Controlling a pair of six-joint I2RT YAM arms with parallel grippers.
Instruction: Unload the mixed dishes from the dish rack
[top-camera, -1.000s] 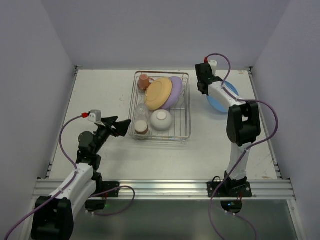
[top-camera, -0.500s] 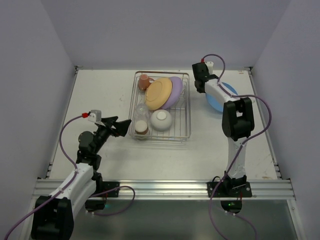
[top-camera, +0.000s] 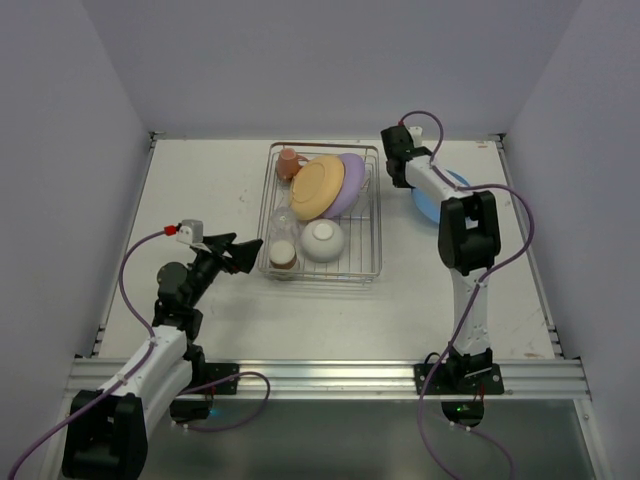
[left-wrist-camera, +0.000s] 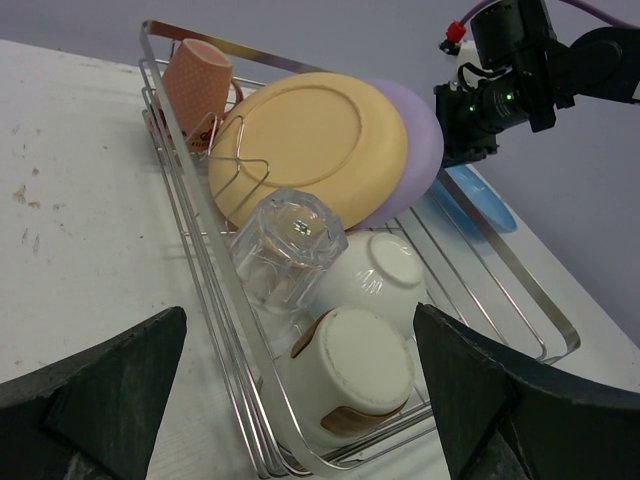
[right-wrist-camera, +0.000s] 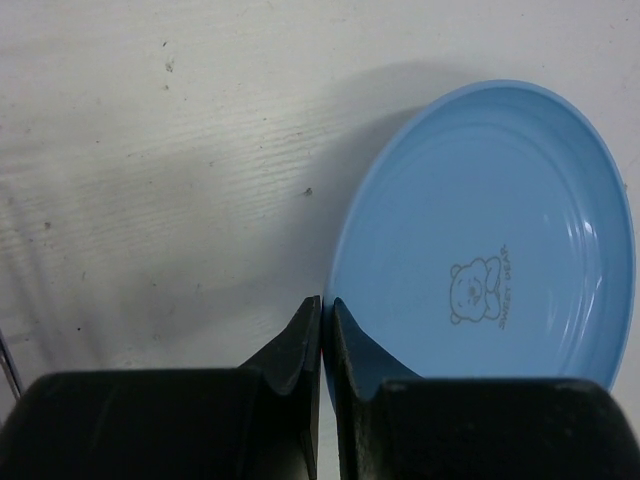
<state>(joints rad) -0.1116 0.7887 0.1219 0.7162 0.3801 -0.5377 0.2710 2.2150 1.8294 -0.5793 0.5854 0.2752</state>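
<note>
Facing dish rack (left-wrist-camera: 240, 50), left gripper (top-camera: 248, 250) shown jaws spread; right gripper (right-wrist-camera: 322, 305) pressed together, holding blue plate (right-wrist-camera: 480, 240) by its rim. Yellow plate (left-wrist-camera: 310, 140) judged stiff, slick; upper rim best pinched.

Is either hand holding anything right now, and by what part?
The blue plate is held, by its rim. The left hand is open, short of the dish rack; the right hand is shut on the blue plate's rim.

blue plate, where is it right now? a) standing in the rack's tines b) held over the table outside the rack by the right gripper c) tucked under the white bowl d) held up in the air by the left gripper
b: the blue plate is held over the table by the right gripper, face up, to the right of the rack and fully outside it.
</note>
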